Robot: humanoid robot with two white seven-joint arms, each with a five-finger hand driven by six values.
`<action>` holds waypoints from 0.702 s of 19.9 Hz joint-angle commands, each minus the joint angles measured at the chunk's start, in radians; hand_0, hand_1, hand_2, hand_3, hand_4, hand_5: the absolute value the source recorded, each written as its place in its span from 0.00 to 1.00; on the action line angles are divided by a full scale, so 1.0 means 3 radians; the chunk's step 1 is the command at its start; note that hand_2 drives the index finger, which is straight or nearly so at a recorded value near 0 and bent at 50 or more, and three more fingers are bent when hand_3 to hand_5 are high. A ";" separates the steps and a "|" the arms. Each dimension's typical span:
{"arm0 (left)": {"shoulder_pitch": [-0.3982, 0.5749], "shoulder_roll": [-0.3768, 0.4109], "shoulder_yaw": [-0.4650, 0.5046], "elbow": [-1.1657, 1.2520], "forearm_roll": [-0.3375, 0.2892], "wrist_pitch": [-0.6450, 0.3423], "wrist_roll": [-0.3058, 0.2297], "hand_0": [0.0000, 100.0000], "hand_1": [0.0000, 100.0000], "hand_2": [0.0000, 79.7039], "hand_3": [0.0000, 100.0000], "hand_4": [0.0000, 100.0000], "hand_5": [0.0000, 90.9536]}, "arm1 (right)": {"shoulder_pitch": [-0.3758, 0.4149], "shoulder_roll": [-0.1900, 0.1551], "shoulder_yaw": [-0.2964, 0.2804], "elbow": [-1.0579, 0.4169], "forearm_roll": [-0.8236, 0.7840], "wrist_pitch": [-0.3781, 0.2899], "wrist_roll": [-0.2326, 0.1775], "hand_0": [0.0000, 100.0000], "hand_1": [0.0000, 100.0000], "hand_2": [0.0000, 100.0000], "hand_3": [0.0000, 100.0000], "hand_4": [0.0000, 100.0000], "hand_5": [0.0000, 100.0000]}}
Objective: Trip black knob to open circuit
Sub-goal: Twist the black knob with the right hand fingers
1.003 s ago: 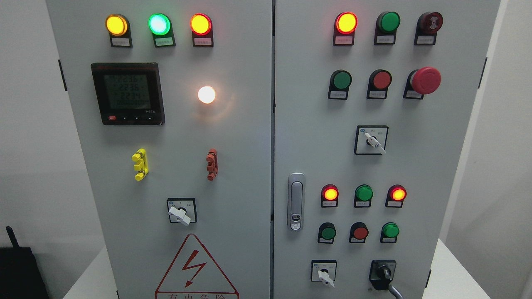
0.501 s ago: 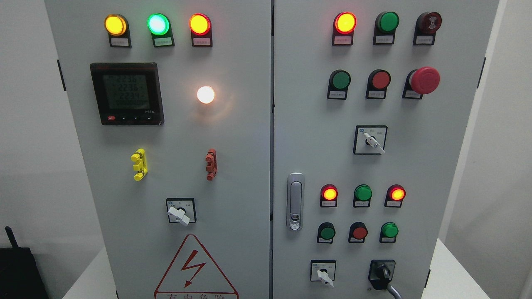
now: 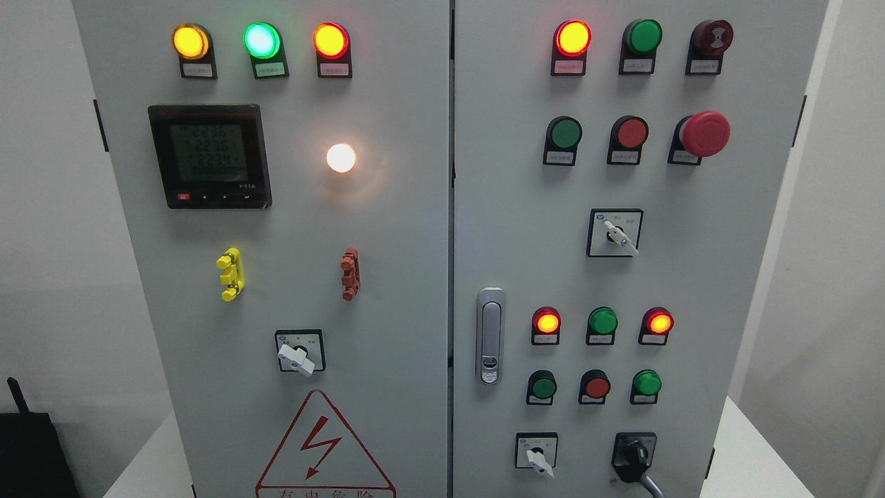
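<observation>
Matt grey painted metal cabinet (image 3: 387, 228), glossy black plastic knob (image 3: 636, 458), shiny metal latch (image 3: 490, 335).

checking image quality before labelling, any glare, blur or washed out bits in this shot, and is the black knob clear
Head view: sharp overall. The white lamp is blown out and casts a warm glow on the grey door. The meter display is dim, its digits hard to read. The black knob at the lower right is in focus but dark, its detail low, and it sits close to the bottom edge. Neither hand shows.

No part of the robot's body shows.
</observation>
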 commanded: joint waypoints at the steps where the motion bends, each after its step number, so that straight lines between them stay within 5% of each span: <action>1: 0.0000 0.0000 0.0000 0.0000 -0.0077 -0.0017 -0.0003 0.12 0.39 0.00 0.00 0.00 0.00 | -0.0013 0.0002 0.0028 -0.0004 -0.0005 -0.0001 0.0007 0.00 0.00 0.00 1.00 1.00 1.00; 14: 0.0000 0.0000 0.0000 0.0000 -0.0077 -0.0022 -0.0003 0.12 0.39 0.00 0.00 0.00 0.00 | -0.0033 0.0002 0.0074 -0.0009 -0.0005 -0.0027 -0.0003 0.00 0.00 0.00 1.00 1.00 1.00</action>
